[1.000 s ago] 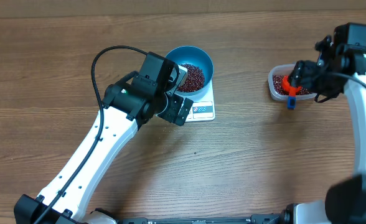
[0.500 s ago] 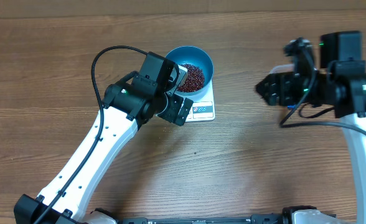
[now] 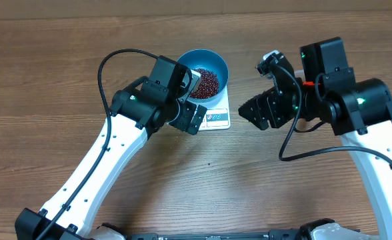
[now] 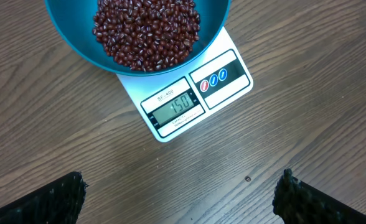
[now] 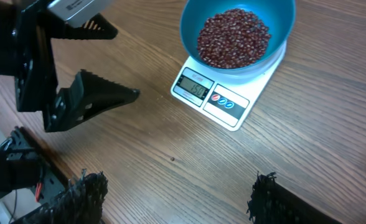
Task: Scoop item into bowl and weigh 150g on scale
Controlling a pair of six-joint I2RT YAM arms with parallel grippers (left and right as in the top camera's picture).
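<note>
Right pincer [image 5: 173,186], spread and empty, has been swung left toward the scale [image 4: 223,81]; the left pincer [image 4: 180,190] is held wide just beside it. Red beans [image 4: 147,28] are heaped in the blue bowl [image 4: 214,31] on the scale. 150 is displayed, so the weighing is judged done.

Your table [image 4: 77,149]: brown wood grain, matt, faintly streaked; your bowl [image 4: 213,25]: blue, plastic by the look, smooth with a soft sheen; your beans [image 4: 147,31]: dark red-brown, glossy skins; your scale [image 4: 233,87]: white smooth plastic, glossy printed label, grey display window; your left gripper [image 4: 180,205]: black fingers [image 4: 49,199], matt, coarsely ridged; your left arm shell [image 3: 109,160]: white glossy plastic
</note>
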